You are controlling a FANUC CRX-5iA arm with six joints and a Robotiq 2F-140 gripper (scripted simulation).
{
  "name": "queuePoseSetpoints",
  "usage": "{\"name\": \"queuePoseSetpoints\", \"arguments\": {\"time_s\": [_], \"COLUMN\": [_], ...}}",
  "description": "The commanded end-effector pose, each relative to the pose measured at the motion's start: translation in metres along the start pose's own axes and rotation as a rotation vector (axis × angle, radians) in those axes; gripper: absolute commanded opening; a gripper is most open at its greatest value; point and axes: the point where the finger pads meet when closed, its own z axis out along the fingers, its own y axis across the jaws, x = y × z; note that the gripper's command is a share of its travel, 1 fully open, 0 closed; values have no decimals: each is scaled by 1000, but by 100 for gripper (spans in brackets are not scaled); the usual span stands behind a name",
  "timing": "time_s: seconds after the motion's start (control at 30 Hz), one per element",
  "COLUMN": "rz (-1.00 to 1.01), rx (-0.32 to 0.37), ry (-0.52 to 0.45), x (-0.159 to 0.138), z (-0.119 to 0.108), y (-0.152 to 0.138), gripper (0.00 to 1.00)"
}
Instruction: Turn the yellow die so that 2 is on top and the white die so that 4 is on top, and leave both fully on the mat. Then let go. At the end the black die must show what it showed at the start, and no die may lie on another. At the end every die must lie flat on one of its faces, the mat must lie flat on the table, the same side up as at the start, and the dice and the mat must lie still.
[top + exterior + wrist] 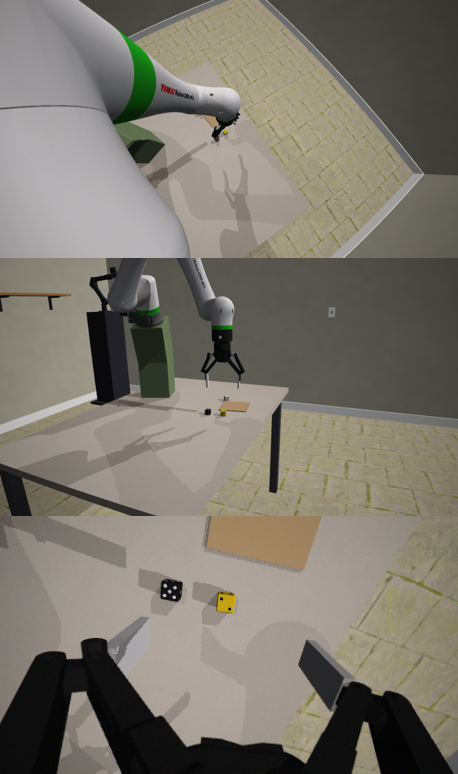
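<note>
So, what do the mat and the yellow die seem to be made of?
The mat looks like thin cardboard or cork: flat tan, matte, no shine, and barely raised above the table. The look leaves it open between the two. The yellow die looks like hard plastic: an even bright colour, crisp edges and black pips.

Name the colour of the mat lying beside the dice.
The mat is plain tan brown; the wrist view shows it best.
</note>
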Motion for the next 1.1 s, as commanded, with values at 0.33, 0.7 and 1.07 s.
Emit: {"name": "queuePoseSetpoints", "arguments": {"time_s": [0.33, 0.7, 1.07], "rz": [408, 803, 1172], "rx": [-1, -2, -3], "ry": [-3, -3, -4], "x": [0, 0, 1], "z": [4, 9, 13], "y": [0, 0, 0], "gripper": [100, 100, 100]}}
